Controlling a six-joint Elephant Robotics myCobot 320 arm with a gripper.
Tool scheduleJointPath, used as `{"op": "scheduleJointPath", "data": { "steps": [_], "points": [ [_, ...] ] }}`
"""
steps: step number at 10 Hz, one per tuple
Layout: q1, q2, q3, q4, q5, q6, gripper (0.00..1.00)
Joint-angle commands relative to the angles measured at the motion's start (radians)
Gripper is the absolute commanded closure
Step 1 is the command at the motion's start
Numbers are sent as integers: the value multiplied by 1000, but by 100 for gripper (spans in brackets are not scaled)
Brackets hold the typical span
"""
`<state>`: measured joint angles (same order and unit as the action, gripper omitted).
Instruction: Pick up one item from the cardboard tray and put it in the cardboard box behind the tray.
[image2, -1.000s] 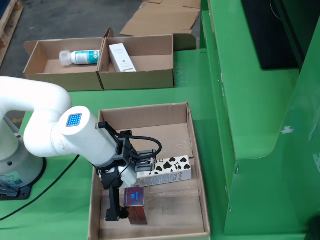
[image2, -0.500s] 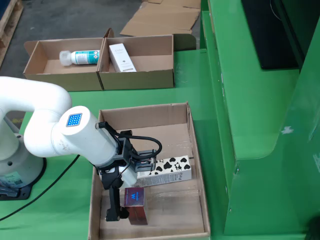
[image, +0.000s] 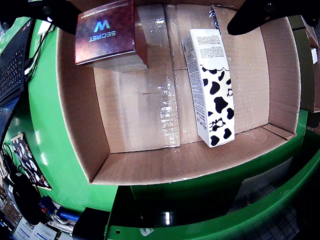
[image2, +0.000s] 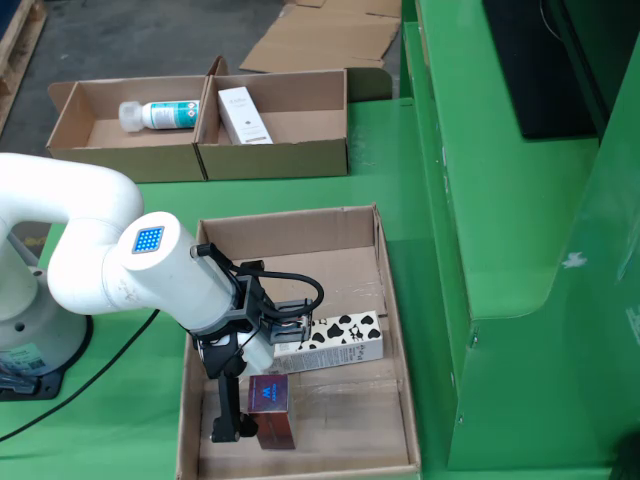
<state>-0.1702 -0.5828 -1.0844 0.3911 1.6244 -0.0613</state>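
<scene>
In the wrist view I look down into the cardboard tray (image: 145, 170). A maroon box (image: 106, 34) printed "SECRET" lies at the top left. A white carton with black cow spots (image: 210, 85) lies right of the middle. My gripper (image: 160, 11) is open and empty, with one dark finger (image: 52, 14) over the maroon box's edge and the other (image: 265, 15) at the top right. In the fixed view my gripper (image2: 258, 375) hangs low inside the tray (image2: 392, 330), with one finger at the maroon box's left edge.
Behind the tray stand two open cardboard boxes. The left one (image2: 70, 140) holds a white bottle (image2: 160, 114); the right one (image2: 300, 155) holds a white carton (image2: 244, 115). A green machine housing (image2: 500, 180) rises on the right. Flat cardboard (image2: 320, 40) lies at the back.
</scene>
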Motion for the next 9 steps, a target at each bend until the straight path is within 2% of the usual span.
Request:
{"op": "scheduleJointPath", "data": {
  "steps": [1,6,9],
  "points": [
    [-3,23,32,13,5,-6,0],
    [4,-28,157,-45,9,-10,0],
    [4,-28,157,-45,9,-10,0]
  ]
}}
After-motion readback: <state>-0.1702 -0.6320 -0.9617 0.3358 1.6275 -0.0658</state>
